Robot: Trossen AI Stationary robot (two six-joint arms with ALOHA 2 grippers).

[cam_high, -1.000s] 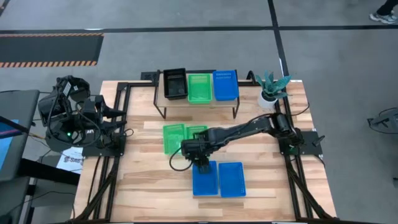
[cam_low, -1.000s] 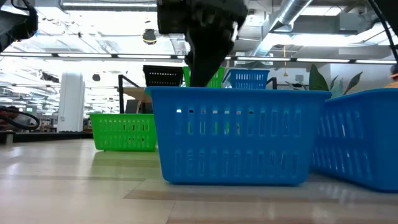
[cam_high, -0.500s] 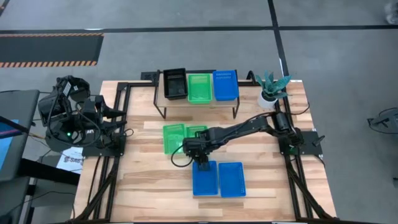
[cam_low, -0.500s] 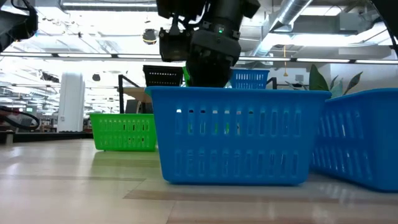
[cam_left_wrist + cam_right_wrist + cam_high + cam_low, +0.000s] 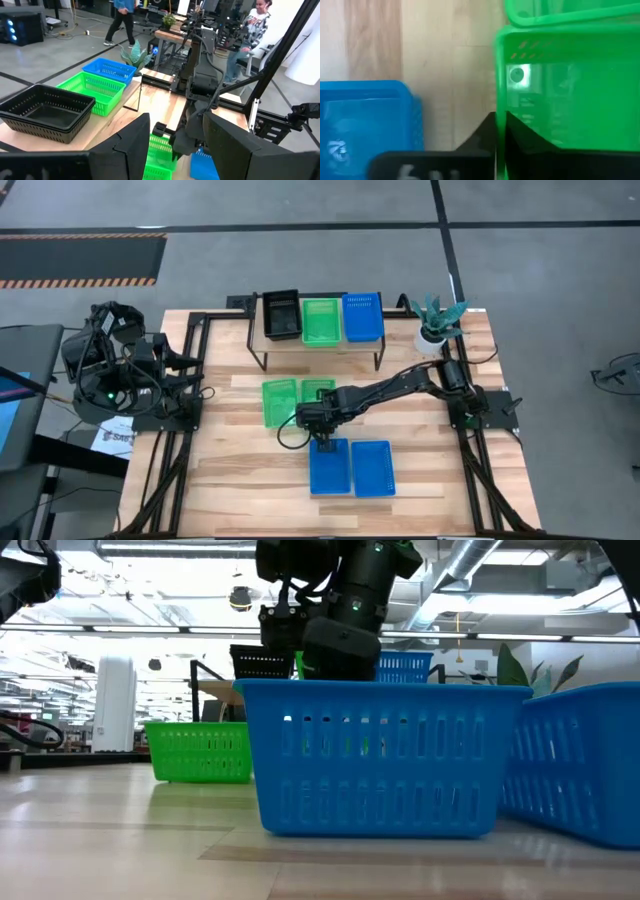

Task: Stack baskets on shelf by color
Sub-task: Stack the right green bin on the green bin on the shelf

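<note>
1. my right gripper (image 5: pixel 320 434) reaches to mid-table, its fingers narrowed onto the near wall of a bright green perforated plastic basket (image 5: pixel 560 100).
2. a second green basket (image 5: pixel 279 401) sits touching that one on its left.
3. two blue perforated plastic baskets (image 5: pixel 350 468) lie side by side just in front of my gripper.
4. the low wood-topped shelf (image 5: pixel 330 347) at the back carries a black stack (image 5: pixel 281 314), a green stack (image 5: pixel 321 321) and a blue basket (image 5: pixel 362 317).
5. my left gripper (image 5: pixel 177 117) waits at the table's left edge, fingers partly open.
</note>
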